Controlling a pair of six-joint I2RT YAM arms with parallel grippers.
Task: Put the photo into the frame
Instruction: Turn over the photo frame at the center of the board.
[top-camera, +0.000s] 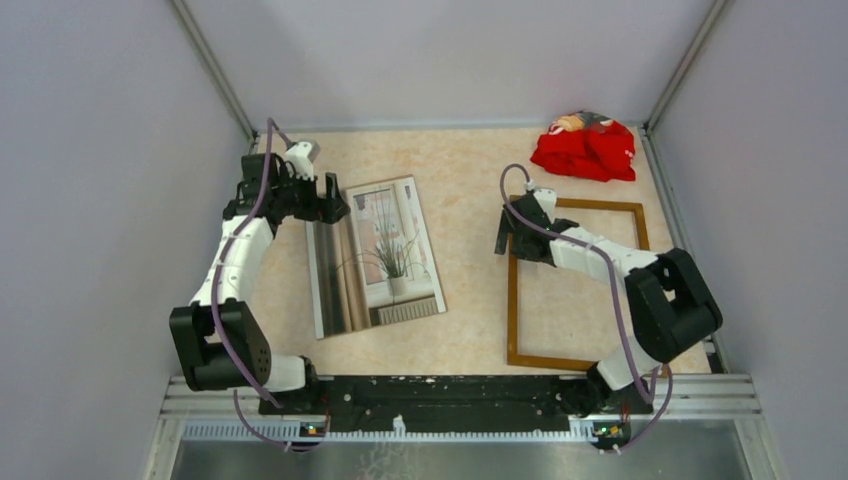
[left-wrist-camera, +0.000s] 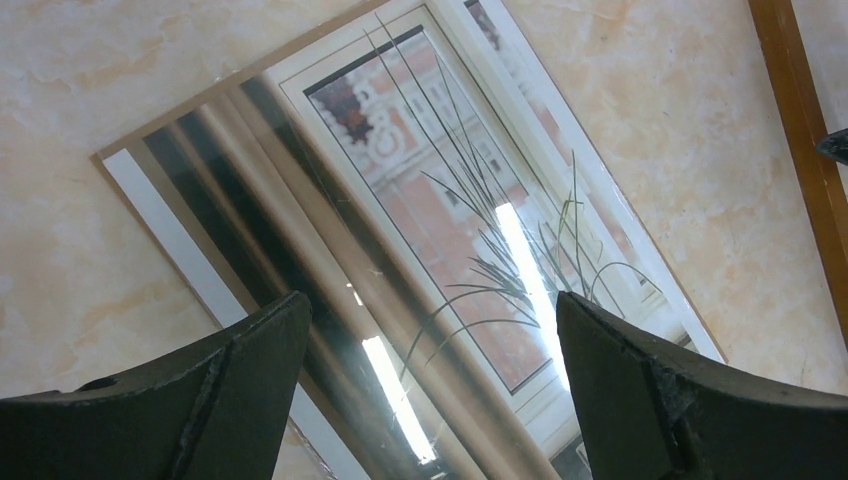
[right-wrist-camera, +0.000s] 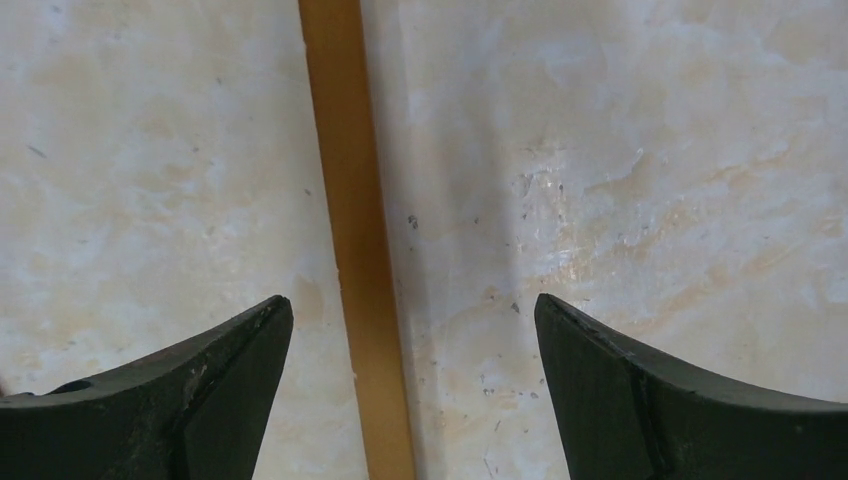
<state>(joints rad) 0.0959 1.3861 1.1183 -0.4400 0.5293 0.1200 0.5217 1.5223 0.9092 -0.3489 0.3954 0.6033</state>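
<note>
Here, the photo (top-camera: 375, 255) lies flat on the left of the table (top-camera: 470, 180), well apart from the frame (right-wrist-camera: 350, 220) on the right. It seems light, thin, glossy and stiff, so an edge looks best to pinch. It shows a window, a potted plant and brown curtains. The left gripper (left-wrist-camera: 430, 300) hovers spread above it; the right gripper (right-wrist-camera: 410, 300), also spread, straddles a frame rail

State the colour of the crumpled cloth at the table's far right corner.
Red cloth, clearest in the top view.
</note>
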